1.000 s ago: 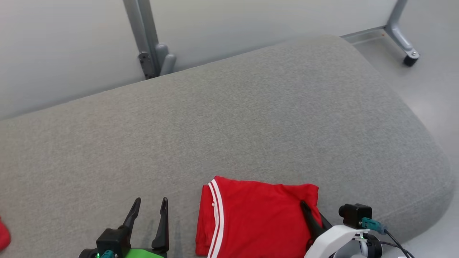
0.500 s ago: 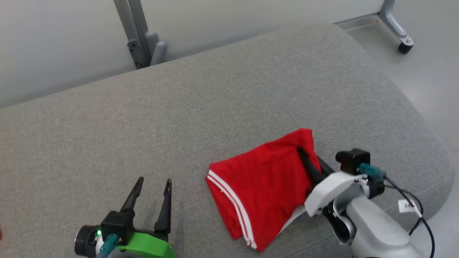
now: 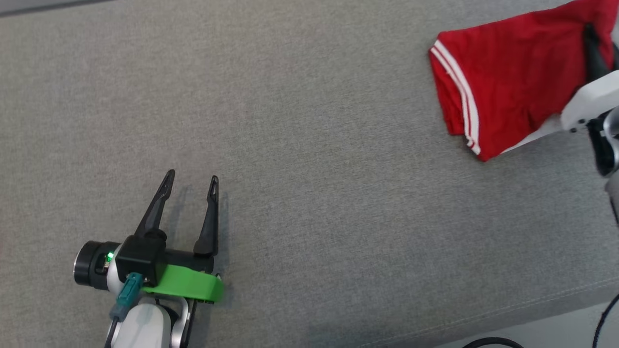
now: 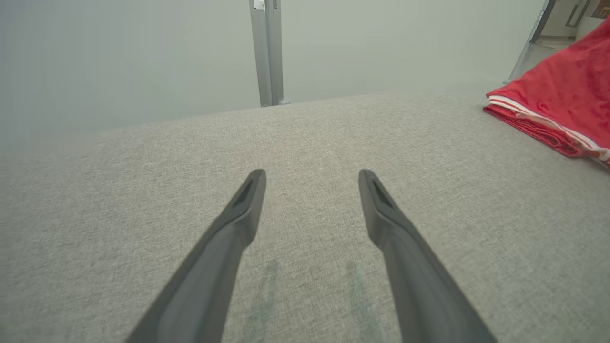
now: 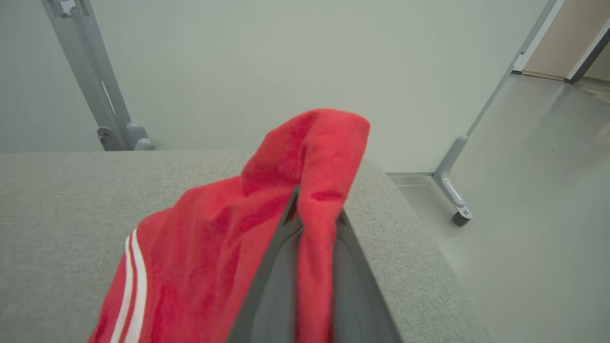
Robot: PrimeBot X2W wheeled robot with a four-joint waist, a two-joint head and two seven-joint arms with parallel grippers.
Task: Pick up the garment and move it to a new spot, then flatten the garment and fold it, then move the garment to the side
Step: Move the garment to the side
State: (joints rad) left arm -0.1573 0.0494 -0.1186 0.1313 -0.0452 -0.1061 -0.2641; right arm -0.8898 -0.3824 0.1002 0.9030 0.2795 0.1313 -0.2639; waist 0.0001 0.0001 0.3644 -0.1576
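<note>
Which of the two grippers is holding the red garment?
The right gripper: it is shut on the red garment. The left gripper is open, holding nothing.

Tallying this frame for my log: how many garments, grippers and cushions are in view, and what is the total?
Garments: 1, the red garment
Grippers: 2, the left gripper with fingers apart, the right gripper closed on the red garment
Cushions: 1, the grey cushion
Total: 4
</note>
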